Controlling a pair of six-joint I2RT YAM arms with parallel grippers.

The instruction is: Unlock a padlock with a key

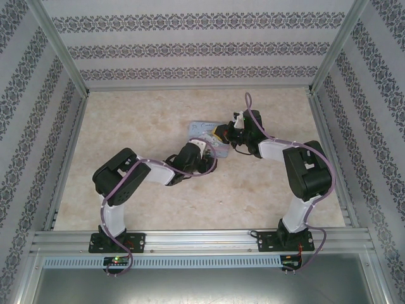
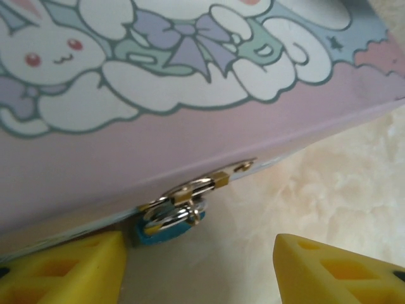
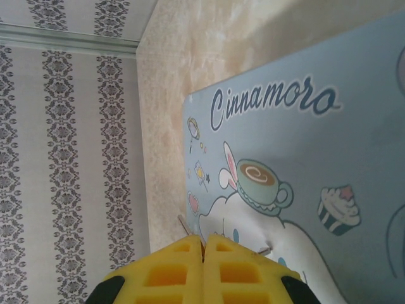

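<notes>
While the left gripper (image 2: 199, 271) hovered with fingers apart, the padlock (image 2: 164, 232) hung just ahead.
Tiny, light and loose on the hasp (image 2: 218, 180) of the tin (image 2: 190, 149), it would likely swing and slip, so pinching its blue body, not the thin shackle (image 2: 166, 214), looked best. The right gripper (image 3: 204, 269) was pressed together over the lid (image 3: 304, 158); whether it held a key could not be told.

The padlock (image 2: 161, 232) hangs from the tin (image 2: 190, 139), which lies on the table (image 2: 329, 183).
</notes>
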